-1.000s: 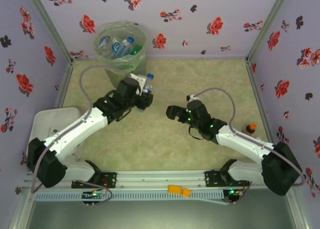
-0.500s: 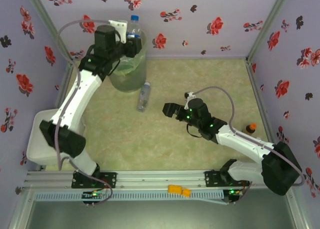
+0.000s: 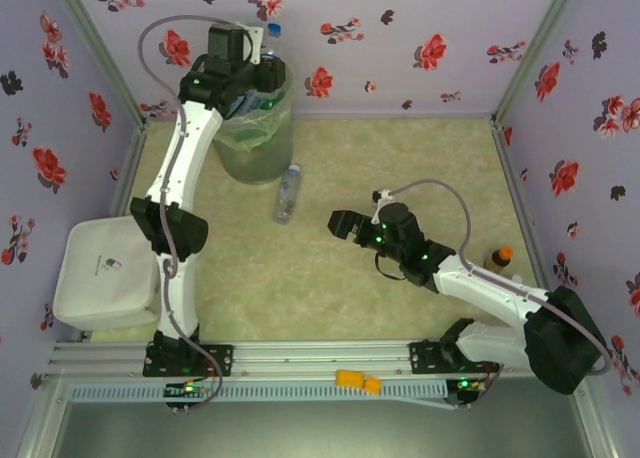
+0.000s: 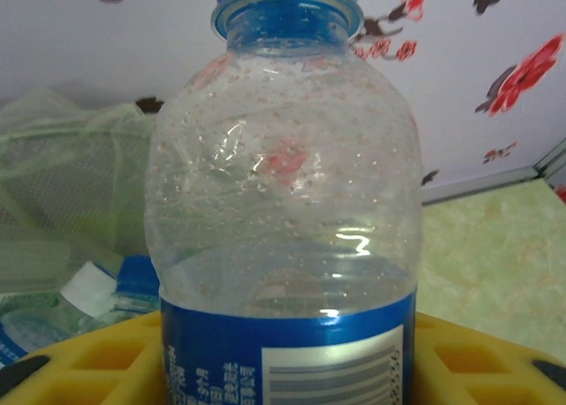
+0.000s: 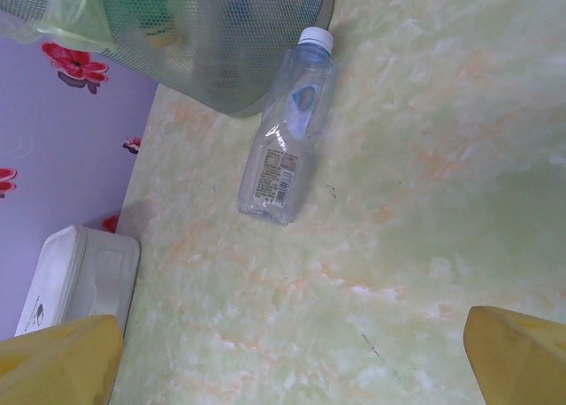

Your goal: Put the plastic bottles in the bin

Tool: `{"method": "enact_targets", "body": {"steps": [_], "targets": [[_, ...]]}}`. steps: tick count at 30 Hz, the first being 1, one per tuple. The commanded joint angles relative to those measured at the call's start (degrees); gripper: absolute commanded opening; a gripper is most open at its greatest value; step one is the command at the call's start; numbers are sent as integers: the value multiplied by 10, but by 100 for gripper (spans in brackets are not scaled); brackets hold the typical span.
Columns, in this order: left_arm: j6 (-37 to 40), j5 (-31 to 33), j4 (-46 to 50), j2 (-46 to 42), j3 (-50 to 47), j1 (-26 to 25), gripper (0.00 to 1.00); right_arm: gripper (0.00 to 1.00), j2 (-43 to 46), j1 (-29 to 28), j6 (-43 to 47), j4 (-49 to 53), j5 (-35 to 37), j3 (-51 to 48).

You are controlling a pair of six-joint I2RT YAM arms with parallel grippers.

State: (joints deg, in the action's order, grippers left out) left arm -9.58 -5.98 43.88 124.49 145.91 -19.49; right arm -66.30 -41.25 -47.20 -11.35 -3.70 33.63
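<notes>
Above the bin (image 3: 250, 158), left arm (image 3: 185, 148) outstretched, end effector (image 3: 265, 70) clamped on blue-capped bottle (image 4: 283, 202).

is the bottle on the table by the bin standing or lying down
Lying down. The clear bottle rests on its side on the table, its cap end pointing toward the bin.

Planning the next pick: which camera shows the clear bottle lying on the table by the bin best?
Right wrist view: the lying bottle appears whole, cap to base, label visible, cap end toward the bin. The top external view shows it small, beside the bin. The left wrist view faces another bottle instead.
</notes>
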Motion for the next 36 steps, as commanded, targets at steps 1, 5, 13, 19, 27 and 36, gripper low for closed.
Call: {"method": "enact_targets", "body": {"steps": [1,5,13,19,27,36], "targets": [[22,18,56,20,9,1,52,100,13,-1,-11,-12,0,-9],[17,26,58,18,-10,1,62,100,13,-1,-12,-13,1,-9],[9,27,40,-41,-31,-5,100,100,-4,-2,-13,-11,-2,-3],[-1,23,-61,-177,-190,-20,100,100,-29,-3,-13,-20,-5,8],[-63,16,-274,-418,-567,-50,100,100,-74,-3,2,-17,-17,41],[-179,16,-455,-607,-937,-92,100,100,-126,-3,6,-21,-29,65]]}}
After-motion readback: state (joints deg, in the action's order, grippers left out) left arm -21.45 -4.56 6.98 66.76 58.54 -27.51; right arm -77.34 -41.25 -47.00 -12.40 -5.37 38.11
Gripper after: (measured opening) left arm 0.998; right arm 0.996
